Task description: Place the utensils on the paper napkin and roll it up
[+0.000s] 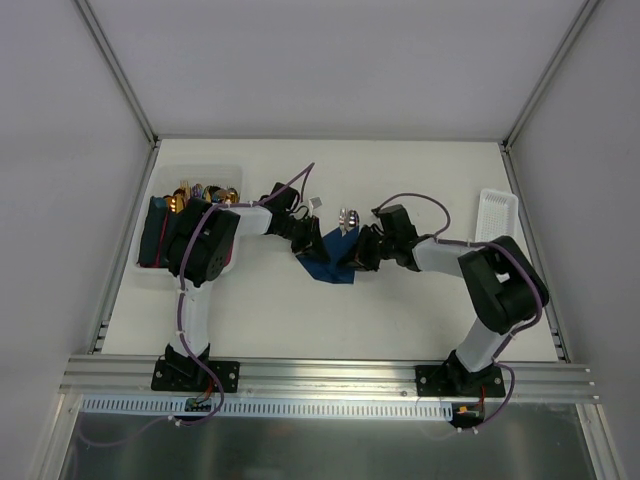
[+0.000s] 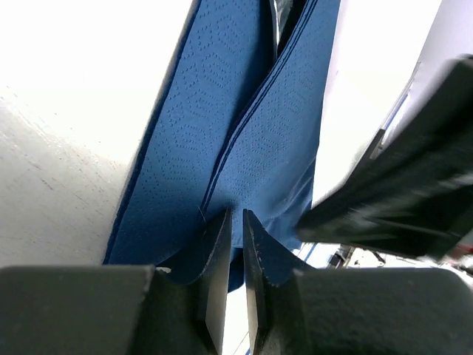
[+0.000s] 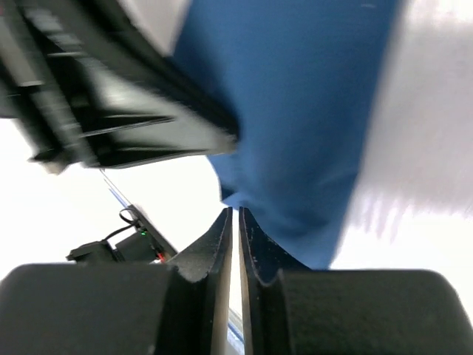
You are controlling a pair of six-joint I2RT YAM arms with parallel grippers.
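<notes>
Navy paper napkin (image 1: pixel 330 264) is bunched between the two claws at mid-table, with the silver utensils (image 1: pixel 347 218) poking out at its far edge. Open table (image 1: pixel 400 170) lies beyond it and nearer the arms. A bin (image 1: pixel 190 171) of utensils and dark napkins crowds the left arm's elbow, and a white basket (image 1: pixel 497 215) sits at the right edge. Only the wrist views show the grips. The left gripper (image 2: pixel 235 216) is clenched on the napkin's gathered folds. The right gripper (image 3: pixel 234 213) has its jaws a sliver apart at a napkin corner, too blurred to tell whether they pinch it.
</notes>
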